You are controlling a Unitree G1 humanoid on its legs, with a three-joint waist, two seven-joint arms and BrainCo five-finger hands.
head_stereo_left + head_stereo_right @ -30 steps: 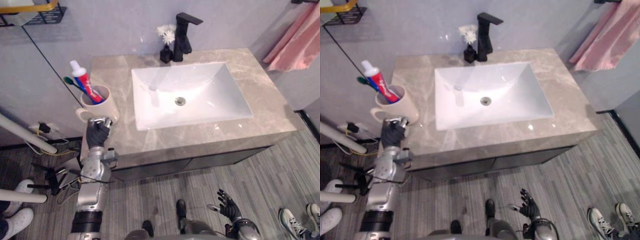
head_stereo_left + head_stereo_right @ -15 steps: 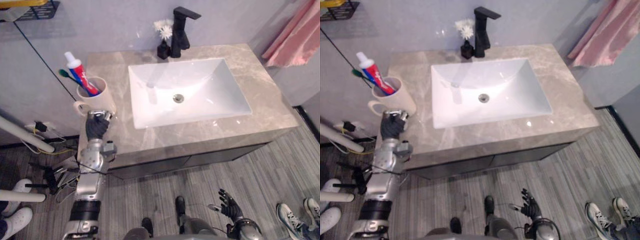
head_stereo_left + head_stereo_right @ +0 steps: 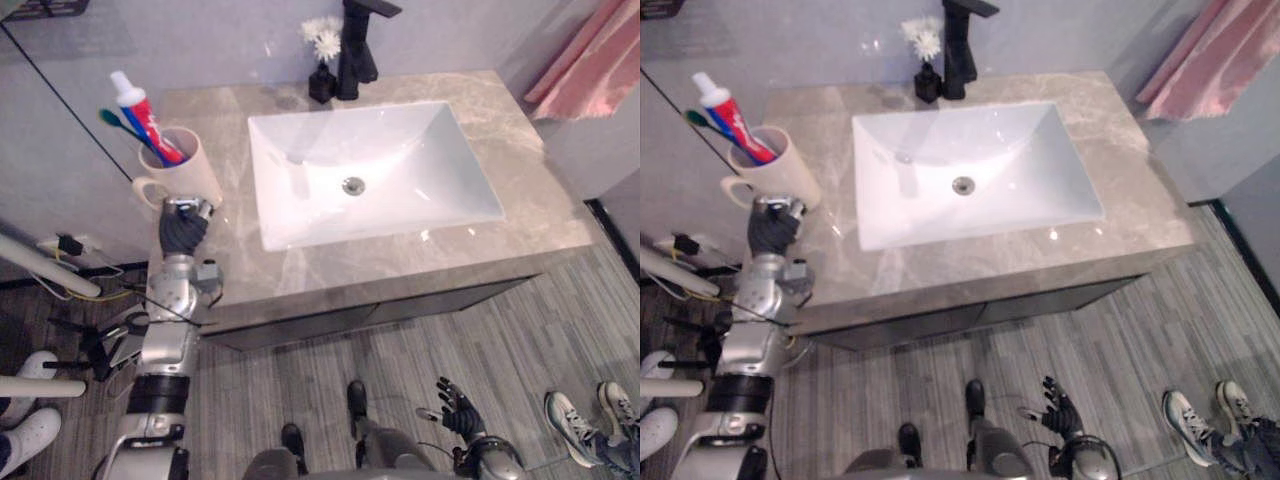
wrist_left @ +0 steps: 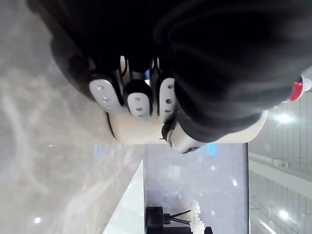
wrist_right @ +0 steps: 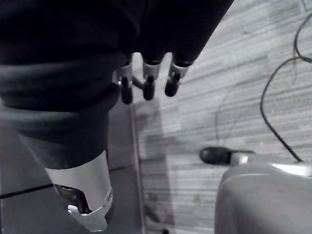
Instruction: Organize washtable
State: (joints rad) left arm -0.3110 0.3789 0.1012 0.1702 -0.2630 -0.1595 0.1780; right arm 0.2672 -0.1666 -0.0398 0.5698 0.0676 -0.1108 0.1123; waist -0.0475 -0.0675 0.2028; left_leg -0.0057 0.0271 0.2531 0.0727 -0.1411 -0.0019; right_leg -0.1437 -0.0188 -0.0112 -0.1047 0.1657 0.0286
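A cream mug (image 3: 188, 170) stands at the left end of the marble counter (image 3: 400, 255). It holds a red and white toothpaste tube (image 3: 145, 115) and a green toothbrush (image 3: 113, 120). My left hand (image 3: 182, 225) is at the counter's edge just in front of the mug, its fingers (image 4: 139, 100) curled, with the knuckles against the mug's wall (image 4: 141, 131). It holds nothing. My right hand (image 3: 455, 405) hangs low over the floor, its fingers (image 5: 148, 78) straight and spread.
A white sink (image 3: 300, 150) fills the counter's middle. A black faucet (image 3: 358, 45) and a small black vase of white flowers (image 3: 322, 60) stand behind it. A pink towel (image 3: 590, 70) hangs at the right. A person's shoes (image 3: 575, 420) are on the floor.
The whole picture has shifted up and left because the camera moved. My left hand stays against the mug, and has pushed it back on the counter.
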